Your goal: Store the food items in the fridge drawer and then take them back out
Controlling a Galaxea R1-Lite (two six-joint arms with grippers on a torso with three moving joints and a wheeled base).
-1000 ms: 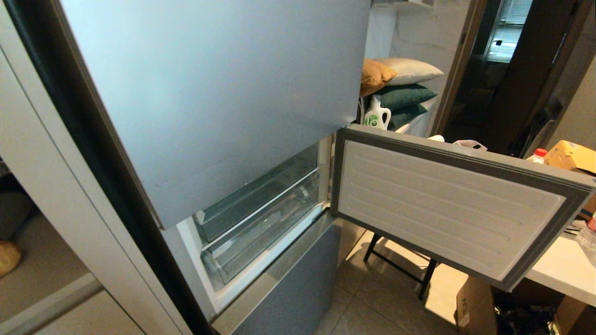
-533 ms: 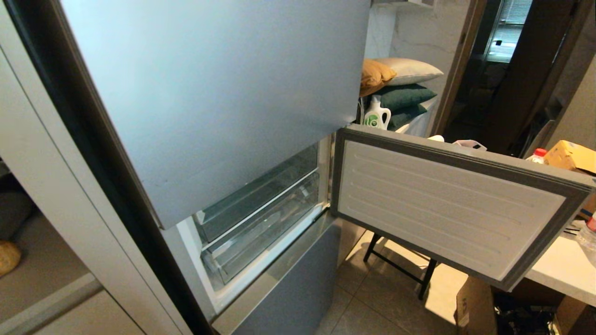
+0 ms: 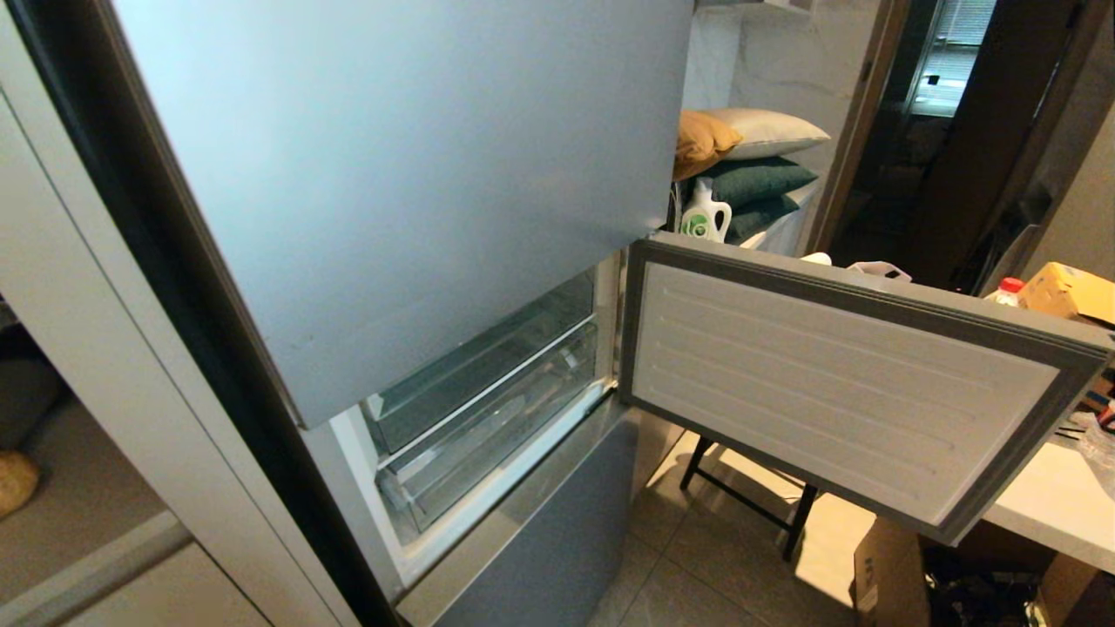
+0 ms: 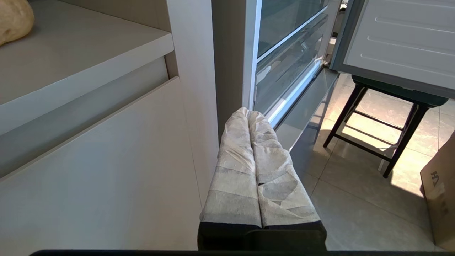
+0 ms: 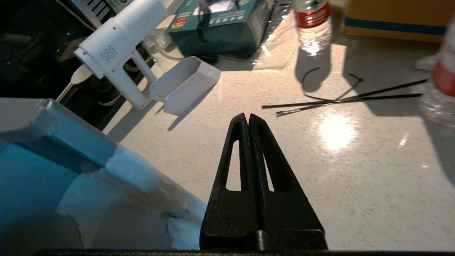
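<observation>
From where I sit, the potato (image 4: 12, 19) lies on the grey cabinet ledge (image 4: 81, 60), well left of the fridge drawer (image 3: 488, 427); only part of it shows at the frame edge, so I cannot call its long axis or which way it points. I see no bell pepper anywhere.

My left gripper (image 4: 252, 117) hangs low beside the cabinet side panel, left of the drawer, its wrapped fingers pressed together and holding nothing.

The drawer sits pushed in under the upper clear bin, its long axis running across the compartment and its front face turned out toward me and the open fridge door (image 3: 845, 383). Nothing is visible inside it.

My right gripper (image 5: 248, 119) is over the white countertop (image 5: 355, 170), right of the drawer and beyond the door, its black fingers shut on nothing. Just beside it are a water bottle (image 5: 312, 21), black cable ties (image 5: 341, 99) and a white handheld sprayer (image 5: 121, 49).

My worry is that shut fingers cannot take food; reaching in like this, I would shove an item or tip the bottle. The door edge sits close under the wrist, so swinging back toward the drawer could clip it. The drawer is also not pulled out, so anything brought over has nowhere to go yet.
</observation>
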